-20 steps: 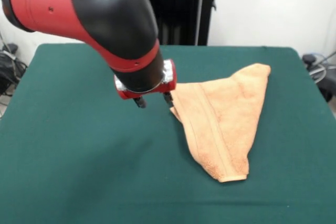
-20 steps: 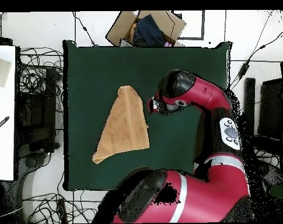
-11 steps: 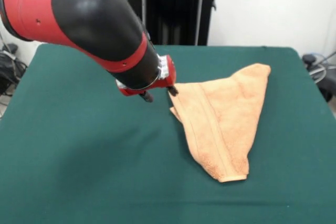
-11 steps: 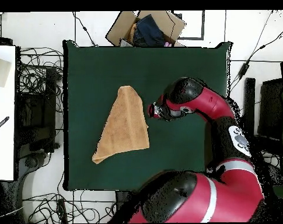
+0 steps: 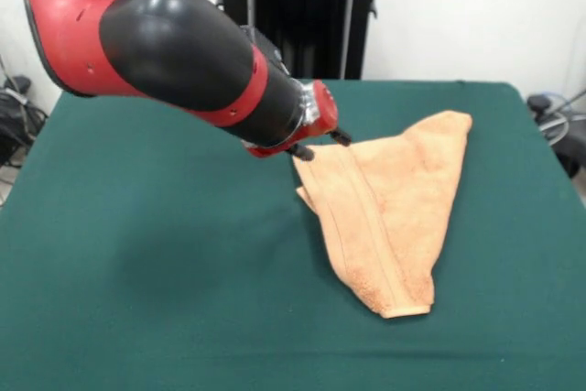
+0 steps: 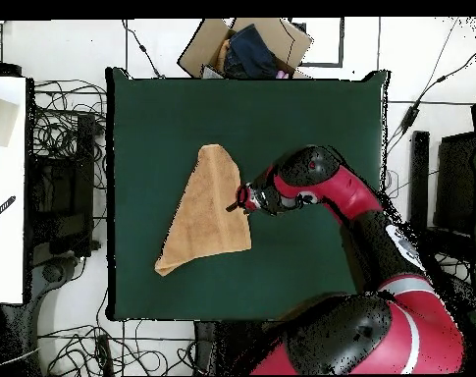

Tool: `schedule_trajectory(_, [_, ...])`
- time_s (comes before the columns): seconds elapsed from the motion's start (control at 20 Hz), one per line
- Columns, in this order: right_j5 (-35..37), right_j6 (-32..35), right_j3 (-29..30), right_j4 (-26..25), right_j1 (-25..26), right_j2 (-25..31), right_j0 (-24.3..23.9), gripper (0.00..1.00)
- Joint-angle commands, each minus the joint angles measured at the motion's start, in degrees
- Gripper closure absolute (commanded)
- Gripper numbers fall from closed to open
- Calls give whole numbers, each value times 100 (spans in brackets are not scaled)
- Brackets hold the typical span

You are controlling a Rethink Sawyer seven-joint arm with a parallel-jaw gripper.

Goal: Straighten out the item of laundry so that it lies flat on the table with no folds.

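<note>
Bench (image 5: 137, 299): dark green felt-like cloth is covering the whole rectangular top, and my arm's shadow is falling on it in the front view.
Room: a white wall and a black upright stand (image 5: 302, 16) are showing behind the bench; from overhead, tangled cables (image 6: 70, 147) are lying on the floor along one side, and an open cardboard box (image 6: 246, 47) is sitting just past the far edge.
Towel (image 5: 389, 212): it is lying on the bench, toward the right in the front view, folded into a rough triangle rather than spread flat.
Long axis: in the front view it is running from a narrow tip at the near end up to a rounded corner at the far right; from overhead it is running from the lower left corner (image 6: 163, 267) up to the top corner (image 6: 215, 149).
Band: a flat woven stripe is running along the fold's length.
My jaws (image 5: 320, 145): they are hanging tilted at the towel's upper left edge, two dark tips standing apart, nothing between them.
Hard to tell: whether my tips are touching the cloth; the towel's under-layers are hidden beneath the fold.
</note>
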Motion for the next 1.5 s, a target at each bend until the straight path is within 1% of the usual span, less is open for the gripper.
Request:
schedule_trajectory(0.05, [-563,-357,518,162,261,839,-121,0])
schedule_trajectory(0.25, [-443,-374,263,-22,463,854,-156,0])
schedule_trajectory(0.45, [-251,-519,-190,-230,779,831,-154,0])
schedule_trajectory(0.7, [278,-625,-797,-396,983,796,-137,0])
schedule_trajectory(1.0, [642,-702,-1107,-488,1150,812,-224,0])
schedule_trajectory(1.5, [901,-801,-1261,-479,1345,874,-401,0])
